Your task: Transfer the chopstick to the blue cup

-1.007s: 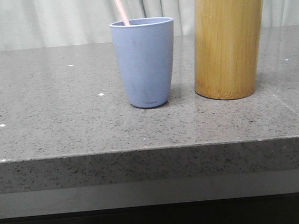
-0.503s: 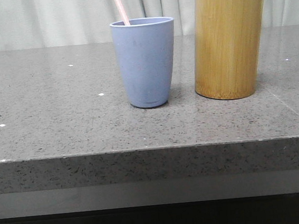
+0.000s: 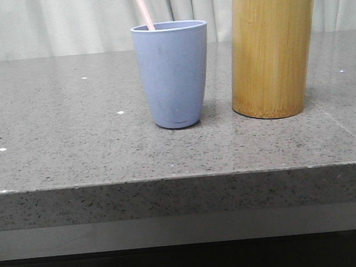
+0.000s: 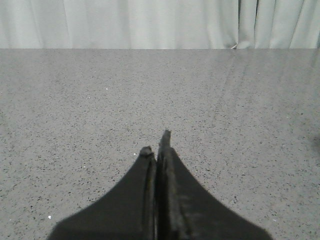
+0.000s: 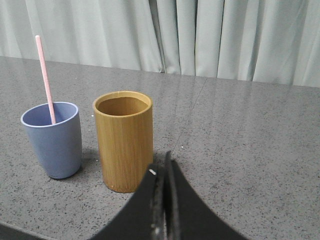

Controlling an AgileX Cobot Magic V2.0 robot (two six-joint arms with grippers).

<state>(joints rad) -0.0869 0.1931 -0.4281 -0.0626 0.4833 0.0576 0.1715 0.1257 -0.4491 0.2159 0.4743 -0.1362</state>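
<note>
The pale pink chopstick [image 5: 45,80] stands inside the blue cup [image 5: 52,138] at the frame's left, its long axis near upright, leaning against the rim. The right gripper [image 5: 163,172], clenched and empty, sits nearer, in front of the bamboo cylinder [image 5: 123,140]. The left gripper [image 4: 156,150] is clenched over bare countertop [image 4: 75,100].

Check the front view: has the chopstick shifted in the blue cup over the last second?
No. The chopstick leans at the same angle, meeting the blue cup at the same spot on its rim, left of the bamboo cylinder.
</note>
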